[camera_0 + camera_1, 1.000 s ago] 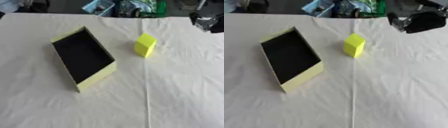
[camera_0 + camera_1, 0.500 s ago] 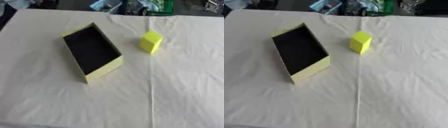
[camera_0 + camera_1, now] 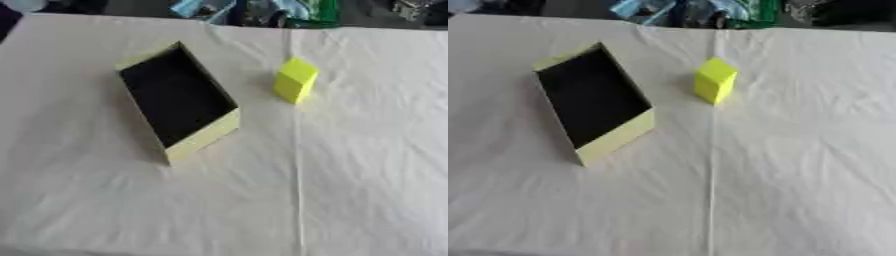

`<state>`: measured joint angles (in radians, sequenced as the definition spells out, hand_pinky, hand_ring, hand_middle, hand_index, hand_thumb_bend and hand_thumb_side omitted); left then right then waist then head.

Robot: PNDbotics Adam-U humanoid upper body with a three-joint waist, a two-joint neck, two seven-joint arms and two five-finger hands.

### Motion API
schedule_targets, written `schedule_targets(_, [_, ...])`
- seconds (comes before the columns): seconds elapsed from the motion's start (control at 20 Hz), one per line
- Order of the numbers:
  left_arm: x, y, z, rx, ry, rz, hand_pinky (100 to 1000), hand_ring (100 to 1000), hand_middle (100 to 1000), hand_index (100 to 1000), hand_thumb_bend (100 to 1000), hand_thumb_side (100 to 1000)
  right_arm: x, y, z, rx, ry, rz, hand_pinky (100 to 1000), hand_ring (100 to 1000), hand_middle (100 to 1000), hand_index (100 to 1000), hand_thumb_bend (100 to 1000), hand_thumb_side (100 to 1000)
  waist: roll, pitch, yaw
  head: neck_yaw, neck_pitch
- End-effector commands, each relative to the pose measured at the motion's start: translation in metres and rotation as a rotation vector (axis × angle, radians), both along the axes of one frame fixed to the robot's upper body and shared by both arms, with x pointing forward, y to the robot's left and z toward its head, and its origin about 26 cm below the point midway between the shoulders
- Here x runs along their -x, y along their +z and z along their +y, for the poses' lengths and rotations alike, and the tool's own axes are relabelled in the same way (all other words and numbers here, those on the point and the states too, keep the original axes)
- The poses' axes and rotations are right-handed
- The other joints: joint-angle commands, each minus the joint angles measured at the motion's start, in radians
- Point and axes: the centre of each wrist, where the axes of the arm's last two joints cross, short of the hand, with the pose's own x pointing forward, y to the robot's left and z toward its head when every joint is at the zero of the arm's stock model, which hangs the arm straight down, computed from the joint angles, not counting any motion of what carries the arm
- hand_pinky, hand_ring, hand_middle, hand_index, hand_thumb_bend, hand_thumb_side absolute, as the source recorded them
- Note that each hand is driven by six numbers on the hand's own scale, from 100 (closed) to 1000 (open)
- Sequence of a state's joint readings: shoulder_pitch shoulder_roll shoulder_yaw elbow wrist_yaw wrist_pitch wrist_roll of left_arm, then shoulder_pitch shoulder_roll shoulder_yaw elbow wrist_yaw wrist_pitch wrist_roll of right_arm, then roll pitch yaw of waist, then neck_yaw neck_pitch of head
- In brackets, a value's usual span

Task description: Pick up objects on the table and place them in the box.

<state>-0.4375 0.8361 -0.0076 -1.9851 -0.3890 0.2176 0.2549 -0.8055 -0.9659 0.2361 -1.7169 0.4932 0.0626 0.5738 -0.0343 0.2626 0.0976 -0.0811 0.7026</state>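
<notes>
A yellow box (image 3: pixel 203 141) with a black inside lies open on the white cloth, left of centre, one corner pointing toward me. Nothing shows inside it. A small yellow block (image 3: pixel 295 80) stands upright on the cloth to the box's right, apart from it. At the top right edge a dark shape with silver bits is my right hand (image 3: pixel 846 10), mostly cut off and far from the block. My left hand shows in neither view.
The white cloth (image 3: pixel 350 190) covers the table, with a straight crease running from the block toward me. Blue, green and dark clutter (image 3: pixel 262 10) lies beyond the far edge.
My right hand has barely moved. The whole picture has shifted as the head moved; box and block keep their places.
</notes>
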Motion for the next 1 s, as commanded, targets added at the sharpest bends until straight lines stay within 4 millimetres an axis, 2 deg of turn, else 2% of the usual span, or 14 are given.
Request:
schedule_targets(0.05, [0.004, 0.009, -0.001, -0.028, -0.005, -0.035, 676, 751, 762, 891, 100, 494, 0.001, 0.011, 0.0, 0.036, -0.007, -0.014, 1000, 979, 925, 1000, 100, 922, -0.016, -0.014, 0.001, -0.028, -0.004])
schedule_targets(0.25, [0.004, 0.008, 0.0, -0.027, -0.008, -0.032, 675, 751, 762, 891, 100, 493, -0.007, 0.012, 0.002, 0.072, -0.002, 0.023, 1000, 985, 941, 1000, 100, 917, -0.022, -0.012, 0.0, -0.045, -0.012])
schedule_targets(0.5, [0.004, 0.008, -0.001, -0.027, -0.013, -0.033, 675, 751, 762, 891, 100, 492, -0.02, 0.011, 0.006, 0.078, -0.001, 0.076, 1000, 996, 970, 1000, 100, 908, -0.024, -0.009, 0.008, -0.065, -0.049])
schedule_targets(0.7, [0.004, 0.008, -0.001, -0.022, -0.014, -0.03, 673, 750, 761, 891, 100, 492, -0.031, 0.008, 0.01, 0.088, 0.001, 0.106, 1000, 997, 969, 1000, 100, 859, -0.022, -0.008, 0.012, -0.069, -0.07])
schedule_targets(0.85, [0.004, 0.008, -0.002, -0.021, -0.016, -0.028, 673, 750, 761, 891, 100, 492, -0.037, 0.006, 0.012, 0.096, 0.011, 0.116, 1000, 995, 968, 1000, 100, 826, -0.021, -0.009, 0.014, -0.066, -0.071])
schedule_targets(0.9, [0.003, 0.008, -0.002, -0.02, -0.016, -0.027, 673, 750, 761, 891, 100, 492, -0.038, 0.006, 0.013, 0.093, 0.017, 0.113, 997, 991, 961, 1000, 100, 804, -0.021, -0.01, 0.015, -0.063, -0.069])
schedule_targets(1.0, [0.003, 0.007, -0.001, -0.018, -0.014, -0.025, 673, 750, 760, 890, 100, 492, -0.038, 0.006, 0.012, 0.066, 0.032, 0.094, 987, 980, 940, 1000, 100, 600, -0.02, -0.011, 0.015, -0.056, -0.067])
